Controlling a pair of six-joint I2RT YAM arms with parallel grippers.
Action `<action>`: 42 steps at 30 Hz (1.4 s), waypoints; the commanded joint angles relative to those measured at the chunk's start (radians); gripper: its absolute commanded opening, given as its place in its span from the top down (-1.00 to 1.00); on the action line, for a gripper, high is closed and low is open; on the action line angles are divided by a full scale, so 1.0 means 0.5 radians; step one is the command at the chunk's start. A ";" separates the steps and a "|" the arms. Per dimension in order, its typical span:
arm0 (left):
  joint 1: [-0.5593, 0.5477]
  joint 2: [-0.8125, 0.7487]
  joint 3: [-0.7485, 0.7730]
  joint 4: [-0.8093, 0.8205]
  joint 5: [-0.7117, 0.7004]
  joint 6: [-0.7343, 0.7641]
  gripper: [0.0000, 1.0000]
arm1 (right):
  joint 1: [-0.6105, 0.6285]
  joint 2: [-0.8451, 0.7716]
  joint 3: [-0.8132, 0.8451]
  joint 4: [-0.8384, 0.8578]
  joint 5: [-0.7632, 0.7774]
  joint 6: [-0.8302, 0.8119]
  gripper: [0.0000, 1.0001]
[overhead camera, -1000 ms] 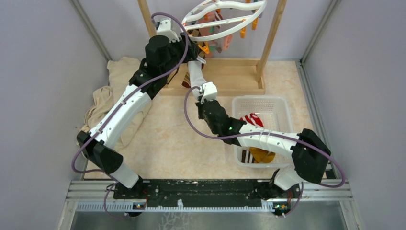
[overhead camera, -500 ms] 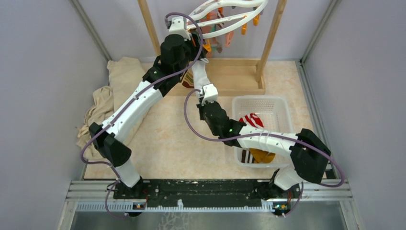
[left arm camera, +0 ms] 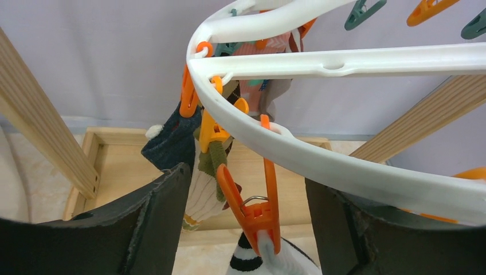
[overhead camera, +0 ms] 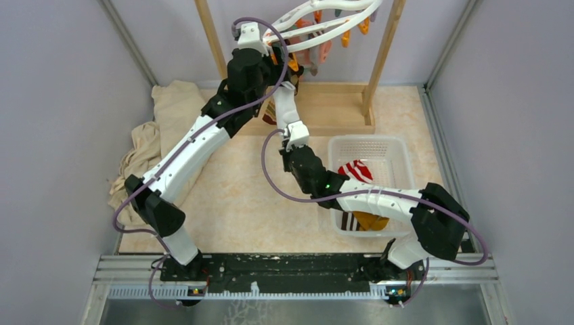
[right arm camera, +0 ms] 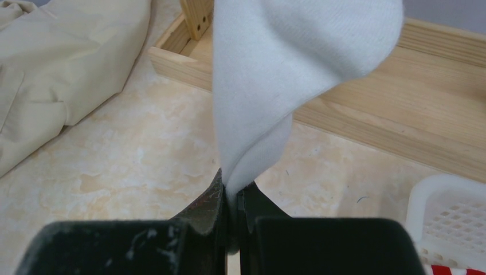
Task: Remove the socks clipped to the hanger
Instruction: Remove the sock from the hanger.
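The white round hanger [left arm camera: 321, 157] arcs across the left wrist view, clipped socks [left arm camera: 172, 143] bunched below its upper-left rim. The left end effector [left arm camera: 246, 229], jaws wide, straddles an orange clip [left arm camera: 258, 215] at bottom centre. The right end effector [right arm camera: 232, 195] is clamped on a white sock [right arm camera: 286, 69], centre frame.
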 commanded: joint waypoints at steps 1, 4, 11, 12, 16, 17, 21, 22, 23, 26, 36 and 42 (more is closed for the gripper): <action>-0.007 -0.129 -0.042 0.076 -0.052 0.013 -0.61 | 0.023 -0.082 -0.003 0.078 -0.017 -0.006 1.00; -0.004 -0.179 -0.112 0.109 -0.043 0.024 -0.61 | 0.020 -0.080 -0.002 0.066 -0.017 -0.006 1.00; 0.033 -0.249 -0.183 0.110 0.067 0.015 -0.54 | 0.022 -0.036 0.018 0.050 -0.007 0.016 1.00; 0.042 -0.256 -0.195 0.114 0.096 0.002 -0.55 | 0.022 -0.030 0.023 0.046 -0.006 0.020 1.00; 0.065 -0.278 -0.243 0.121 0.167 -0.023 -0.56 | 0.022 -0.007 0.039 0.036 -0.004 0.024 1.00; 0.071 -0.283 -0.257 0.124 0.171 -0.028 -0.56 | 0.022 -0.004 0.040 0.032 -0.003 0.025 1.00; 0.091 -0.313 -0.308 0.146 0.195 -0.049 -0.55 | 0.021 0.009 0.062 0.018 -0.003 0.026 1.00; 0.096 -0.321 -0.318 0.149 0.199 -0.053 -0.55 | 0.020 0.013 0.065 0.013 -0.004 0.026 1.00; 0.097 -0.326 -0.327 0.155 0.202 -0.054 -0.55 | 0.022 0.017 0.069 0.011 -0.003 0.027 1.00; 0.108 -0.337 -0.354 0.169 0.206 -0.061 -0.55 | 0.022 0.018 0.061 0.015 0.006 0.030 1.00; 0.110 -0.366 -0.381 0.148 0.276 -0.135 -0.54 | 0.022 0.036 0.090 -0.012 -0.003 0.036 1.00; 0.103 -0.360 -0.398 0.139 0.330 -0.192 -0.53 | 0.026 0.034 0.092 -0.016 -0.008 0.049 1.00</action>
